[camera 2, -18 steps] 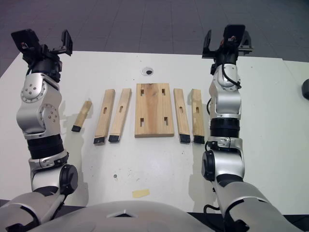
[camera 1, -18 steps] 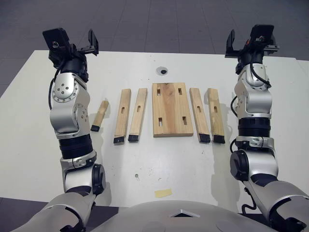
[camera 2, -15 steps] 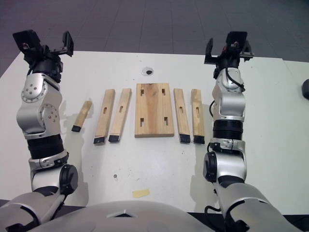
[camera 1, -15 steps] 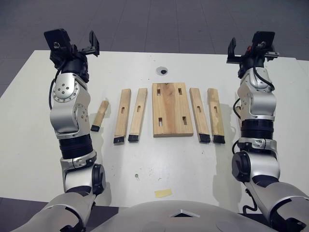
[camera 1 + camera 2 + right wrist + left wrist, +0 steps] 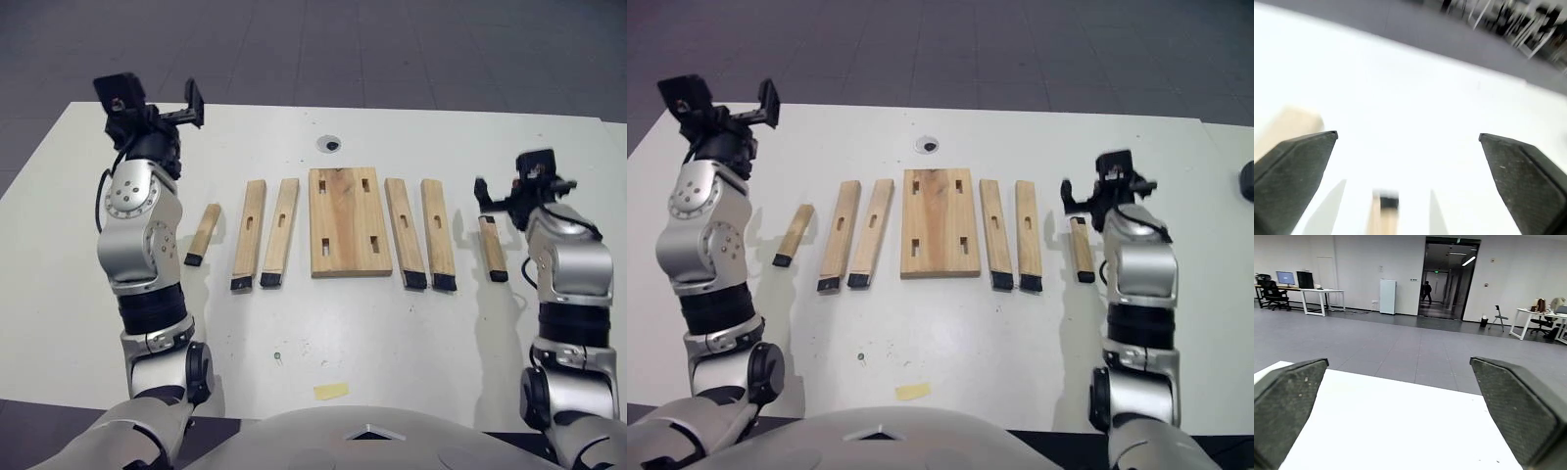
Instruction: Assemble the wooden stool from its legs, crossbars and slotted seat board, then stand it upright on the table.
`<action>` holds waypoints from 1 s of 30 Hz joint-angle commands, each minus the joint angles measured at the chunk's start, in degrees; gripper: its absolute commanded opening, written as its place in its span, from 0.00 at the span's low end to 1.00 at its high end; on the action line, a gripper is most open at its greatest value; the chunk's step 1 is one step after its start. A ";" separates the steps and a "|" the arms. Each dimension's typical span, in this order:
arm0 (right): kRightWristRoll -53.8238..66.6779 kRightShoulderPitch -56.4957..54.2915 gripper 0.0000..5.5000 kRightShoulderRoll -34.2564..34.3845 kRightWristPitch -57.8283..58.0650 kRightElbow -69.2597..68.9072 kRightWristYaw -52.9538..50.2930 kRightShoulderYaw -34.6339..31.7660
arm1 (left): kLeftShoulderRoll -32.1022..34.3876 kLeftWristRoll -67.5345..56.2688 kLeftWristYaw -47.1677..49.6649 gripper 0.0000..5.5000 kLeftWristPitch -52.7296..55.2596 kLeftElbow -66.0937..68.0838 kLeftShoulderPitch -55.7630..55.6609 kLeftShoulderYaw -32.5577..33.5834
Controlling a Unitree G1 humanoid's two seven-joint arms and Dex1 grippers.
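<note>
Above the right crossbar [image 5: 493, 250], the right gripper [image 5: 1408, 135] hovers, jaws spread.

No writing, label or number is legible from where I stand. A small green sign [image 5: 1436, 270] glows above the far doorway [image 5: 1449, 289], too tiny for me to read.

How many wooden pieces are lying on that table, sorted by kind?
Legs: 4
Crossbars: 2
Seat board: 1
Total: 7
</note>
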 commanded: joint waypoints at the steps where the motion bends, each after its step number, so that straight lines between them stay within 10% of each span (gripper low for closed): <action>1: 1.83 4.70 0.98 -1.58 6.98 -6.45 3.30 1.41 | -1.68 -0.05 1.24 0.98 1.77 -2.99 2.54 -0.60; 12: 2.61 4.36 0.98 -3.18 12.64 -0.25 5.34 0.53 | -3.60 0.37 3.16 0.98 1.79 -4.47 4.27 -0.93; 30: 8.32 -1.18 0.47 -4.13 27.55 7.37 8.63 0.27 | -3.47 0.57 4.70 0.98 3.48 -5.45 3.22 -0.46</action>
